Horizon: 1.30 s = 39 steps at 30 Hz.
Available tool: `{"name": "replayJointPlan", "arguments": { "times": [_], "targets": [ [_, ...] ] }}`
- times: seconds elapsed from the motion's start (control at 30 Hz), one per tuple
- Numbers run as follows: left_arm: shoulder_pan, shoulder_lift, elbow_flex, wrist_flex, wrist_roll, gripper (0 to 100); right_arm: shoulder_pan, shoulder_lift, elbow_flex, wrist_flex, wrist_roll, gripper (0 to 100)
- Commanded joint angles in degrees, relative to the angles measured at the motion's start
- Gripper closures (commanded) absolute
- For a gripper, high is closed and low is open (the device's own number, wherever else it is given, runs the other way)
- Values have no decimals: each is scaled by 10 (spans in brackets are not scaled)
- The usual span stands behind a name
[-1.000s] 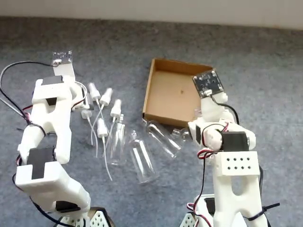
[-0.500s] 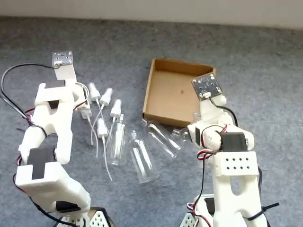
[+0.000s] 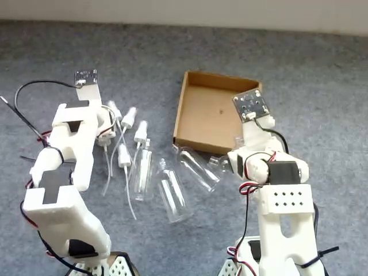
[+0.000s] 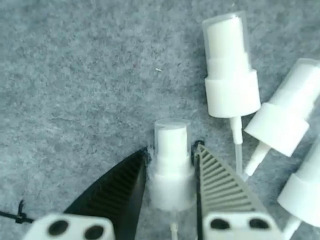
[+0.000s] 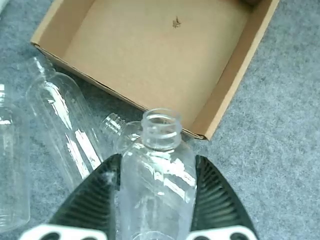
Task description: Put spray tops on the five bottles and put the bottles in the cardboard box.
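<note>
**Left arm.** The left gripper [image 4: 171,150] is low over the bench [image 4: 65,75], which has a grey felt-like covering. Its fingers [image 4: 120,192] are narrowed onto the held spray top [image 4: 171,167], with one fingertip touching each side of its white body. The cap end of this top points away from the wrist. Its dip tube runs back between the fingers.

**Loose spray tops.** Four loose spray tops [image 3: 127,118] lie on the bench just beside the left gripper, between it and the bottles. Their thin tubes trail toward the arm bases. In the left wrist view the nearest two lie close together, just beside the held top but apart from it.

**Right arm.** The right gripper [image 5: 159,162] stands near the closest corner of the cardboard box [image 5: 235,75]. Its fingers [image 5: 90,200] hold the held bottle [image 5: 160,130], a clear bottle gripped by its body. The neck is open and points toward the box.

**Loose bottles.** Four loose bottles [image 3: 172,192] lie on their sides on the bench between the two arms. One, partly hidden, lies just beside the held bottle. Another lies close to the near wall of the box.

**Cardboard box.** The box sits flat on the bench with its open side up, in front of the right arm.
</note>
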Motion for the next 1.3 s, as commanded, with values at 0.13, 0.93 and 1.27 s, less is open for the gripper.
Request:
{"name": "replayJointPlan", "arguments": {
  "times": [0.13, 0.93, 1.27],
  "targets": [
    [-35, -5, -88, 55, 4, 943, -5, -12, -8, -10, 0, 994],
    [150, -486, -297, 278, -18, 944, -203, -60, 68, -310, -97, 994],
    [345, -520, -294, 143, -2, 944, -261, -338, 256, -344, -98, 994]
  ]
}}
